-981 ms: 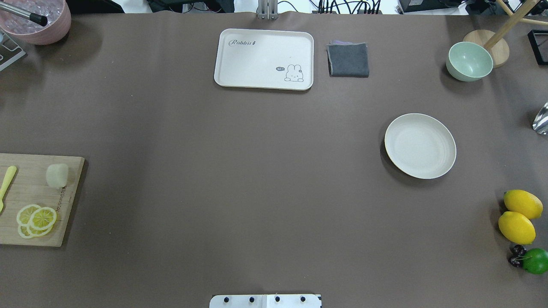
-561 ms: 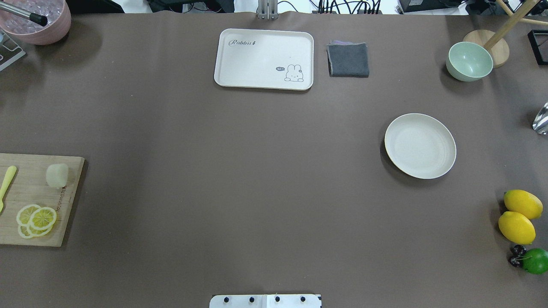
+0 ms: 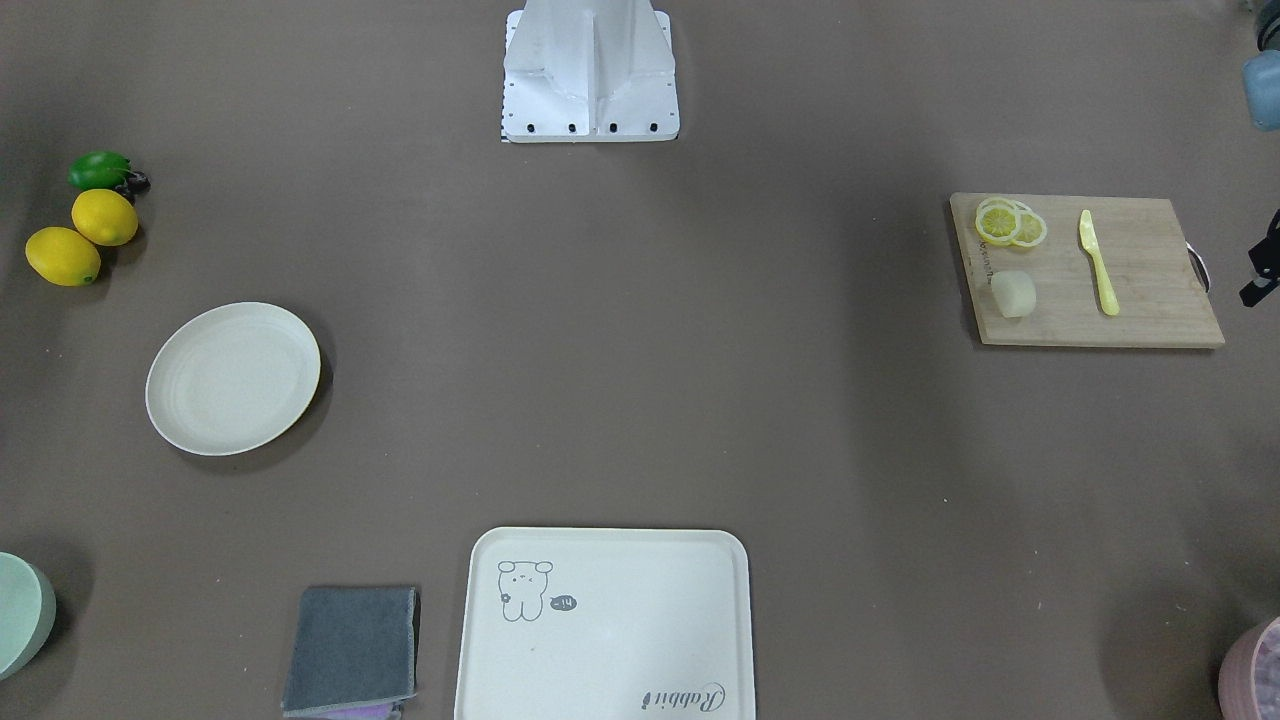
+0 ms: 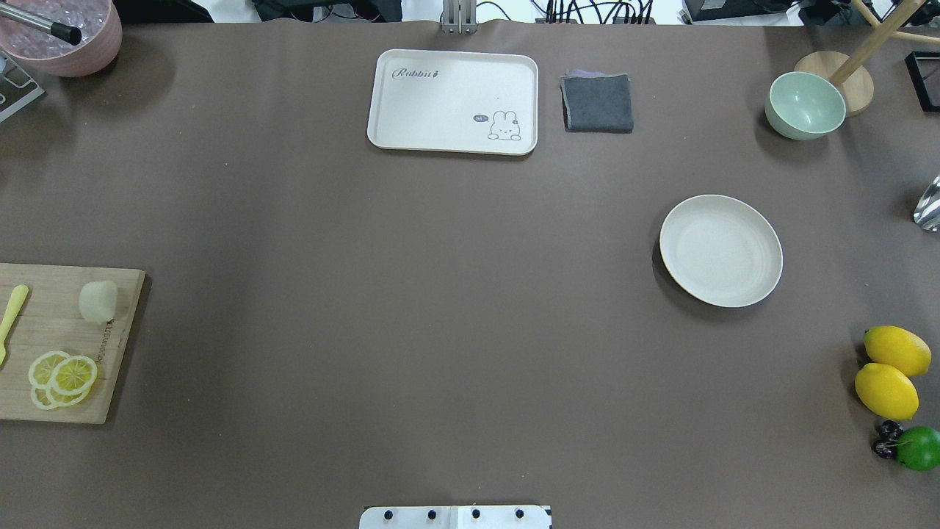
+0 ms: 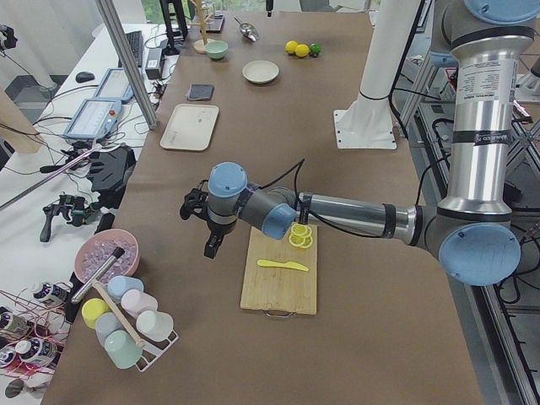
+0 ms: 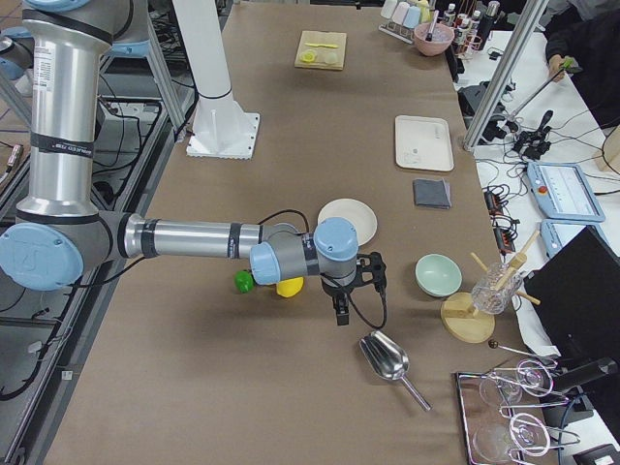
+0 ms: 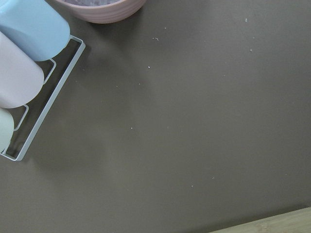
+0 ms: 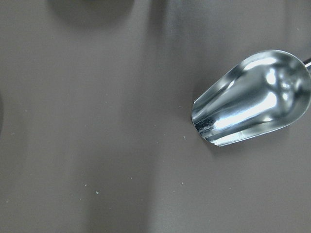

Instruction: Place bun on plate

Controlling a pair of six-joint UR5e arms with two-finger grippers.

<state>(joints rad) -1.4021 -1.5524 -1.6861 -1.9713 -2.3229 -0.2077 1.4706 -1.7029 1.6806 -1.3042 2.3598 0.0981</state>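
The bun (image 4: 98, 301) (image 3: 1013, 294) is a small pale block lying on the wooden cutting board (image 4: 44, 345) at the table's left edge, beside lemon slices (image 4: 62, 378). The round off-white plate (image 4: 720, 250) (image 3: 233, 378) (image 6: 347, 215) sits bare on the right half of the table. My left gripper (image 5: 210, 249) hangs over the table just beyond the board's outer end, apart from the bun; it is open. My right gripper (image 6: 341, 312) hovers past the plate near a metal scoop (image 8: 252, 97); it is open too.
A cream tray (image 4: 453, 101) and a grey cloth (image 4: 598, 103) lie at the far edge, a green bowl (image 4: 805, 105) at the far right. Lemons (image 4: 888, 371) and a lime (image 4: 918, 448) sit near right. A pink bowl (image 7: 99, 7) and cup rack (image 7: 29, 63) stand far left.
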